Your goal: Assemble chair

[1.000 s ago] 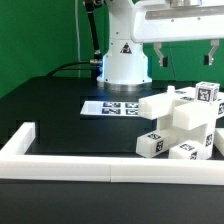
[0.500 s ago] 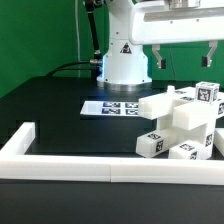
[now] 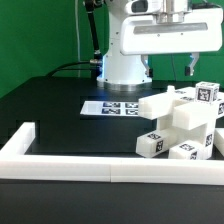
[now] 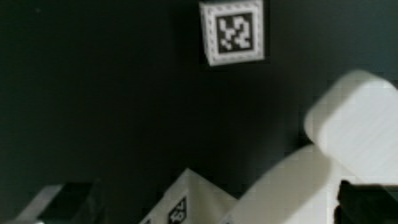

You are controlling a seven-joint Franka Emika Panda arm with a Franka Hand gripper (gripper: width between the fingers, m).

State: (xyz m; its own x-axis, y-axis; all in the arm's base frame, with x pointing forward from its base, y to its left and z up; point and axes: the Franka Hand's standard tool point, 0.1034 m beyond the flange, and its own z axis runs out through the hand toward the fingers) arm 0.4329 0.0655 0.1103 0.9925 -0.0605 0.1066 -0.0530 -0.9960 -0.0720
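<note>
The chair pieces point(image 3: 185, 125) are chunky white blocks with black-and-white tags, heaped together at the exterior view's right, inside the rail. My gripper point(image 3: 169, 66) hangs a little above the heap with its fingers point(image 3: 190, 68) spread wide and nothing between them. In the wrist view the gripper point(image 4: 217, 212) shows only as two dark fingertips point(image 4: 63, 205) at the picture's edge. White chair blocks point(image 4: 356, 125) lie close below them, one with a tag point(image 4: 178, 210). A small tagged block point(image 4: 233, 30) sits on the dark table.
The marker board point(image 3: 110, 106) lies flat on the black table before the arm's white base point(image 3: 122, 62). A long low white border rail point(image 3: 90, 165) runs along the front and turns up at the exterior view's left. A green backdrop stands behind.
My gripper has moved toward the exterior view's left, still open and empty. The chair pieces have not moved.
</note>
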